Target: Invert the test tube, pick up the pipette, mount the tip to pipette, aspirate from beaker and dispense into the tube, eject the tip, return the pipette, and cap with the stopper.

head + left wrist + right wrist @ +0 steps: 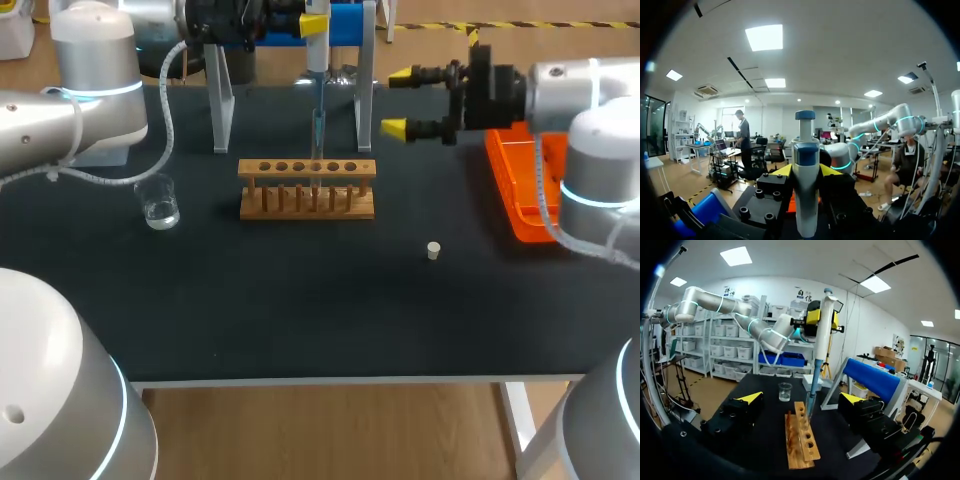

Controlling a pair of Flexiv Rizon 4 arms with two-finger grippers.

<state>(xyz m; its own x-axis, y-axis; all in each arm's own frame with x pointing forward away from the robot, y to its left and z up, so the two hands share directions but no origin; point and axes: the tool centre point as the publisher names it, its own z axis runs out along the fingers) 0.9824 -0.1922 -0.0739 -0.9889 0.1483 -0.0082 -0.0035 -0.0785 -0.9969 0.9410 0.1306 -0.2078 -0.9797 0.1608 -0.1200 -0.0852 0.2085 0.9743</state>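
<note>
While the left gripper [806,170] clamps the pipette [806,210] (fingertips [784,170] half hidden), the right gripper [801,398] gapes empty.

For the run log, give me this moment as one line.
left gripper shut on pipette | tip over rack | right gripper open, empty | stopper loose on table

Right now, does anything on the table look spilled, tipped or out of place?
Nothing stands out: beaker upright, rack level, stopper lying alone on the table, pipette upright over the rack; no spill visible.

The black table [300,320] bears a beaker [160,205], wooden rack [307,190], stopper [433,250] and orange tray [512,195].
</note>
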